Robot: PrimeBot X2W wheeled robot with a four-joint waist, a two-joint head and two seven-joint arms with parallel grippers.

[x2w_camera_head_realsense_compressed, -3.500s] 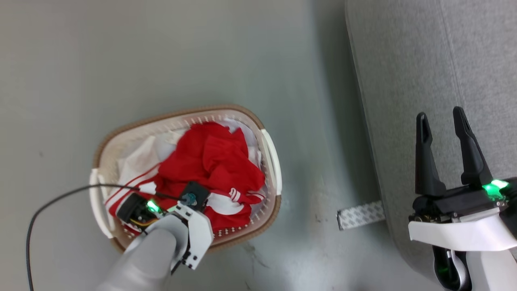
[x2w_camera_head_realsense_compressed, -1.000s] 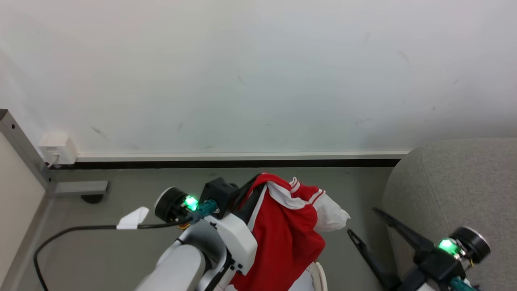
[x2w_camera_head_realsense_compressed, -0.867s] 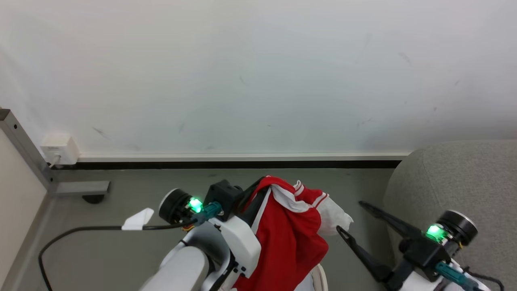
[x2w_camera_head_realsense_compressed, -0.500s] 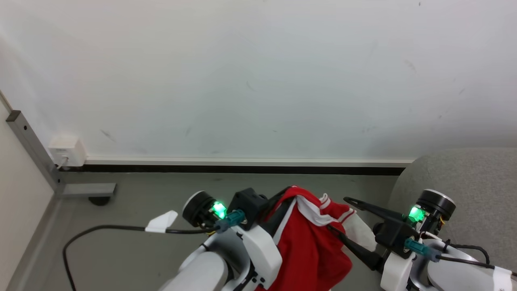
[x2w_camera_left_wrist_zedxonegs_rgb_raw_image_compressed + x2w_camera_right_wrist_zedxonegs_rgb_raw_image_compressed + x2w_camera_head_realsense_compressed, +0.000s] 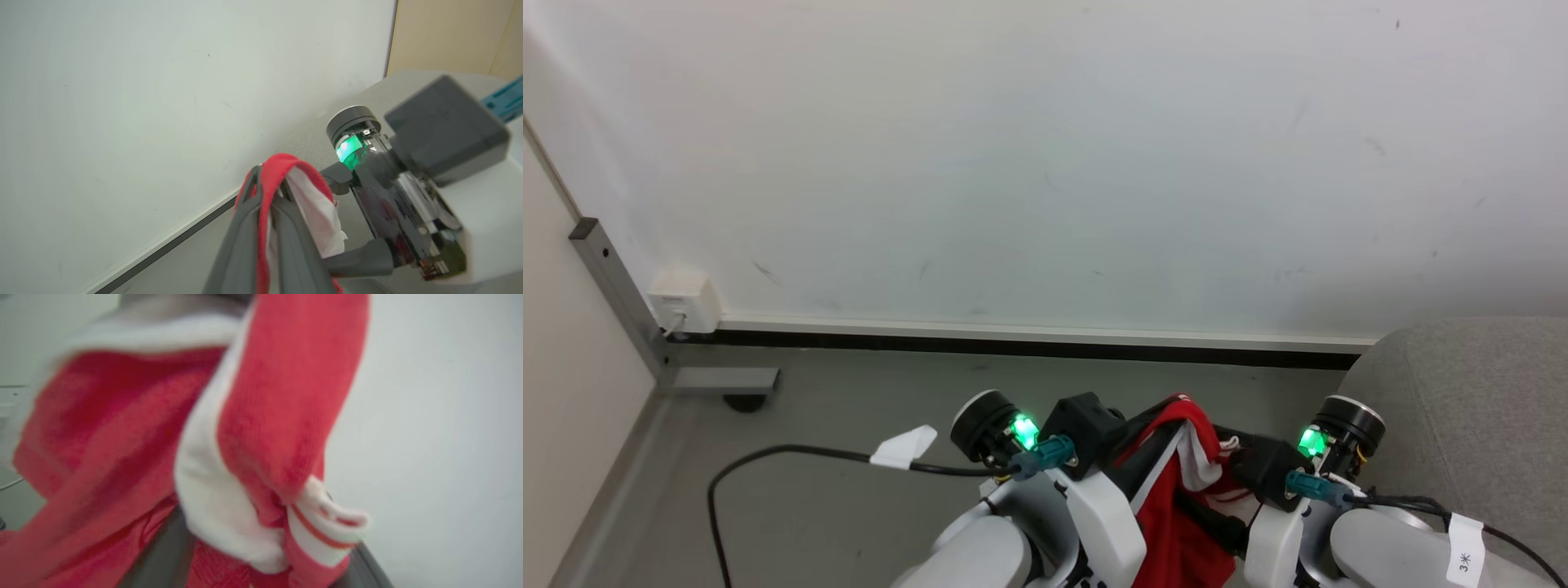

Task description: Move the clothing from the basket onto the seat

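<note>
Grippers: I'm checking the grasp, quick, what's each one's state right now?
Left gripper: shut on the clothing.
Right gripper: open, fingers either side of the clothing.

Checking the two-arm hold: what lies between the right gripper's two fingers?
The clothing itself: in the right wrist view its red-and-white folds hang between the right gripper's open fingers; the left gripper is shut on its top.

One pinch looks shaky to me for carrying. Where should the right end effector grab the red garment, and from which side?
Take the limp fold of the garment hanging just below the shut left end effector, coming from the sofa side; the open right end effector straddles it there.
</note>
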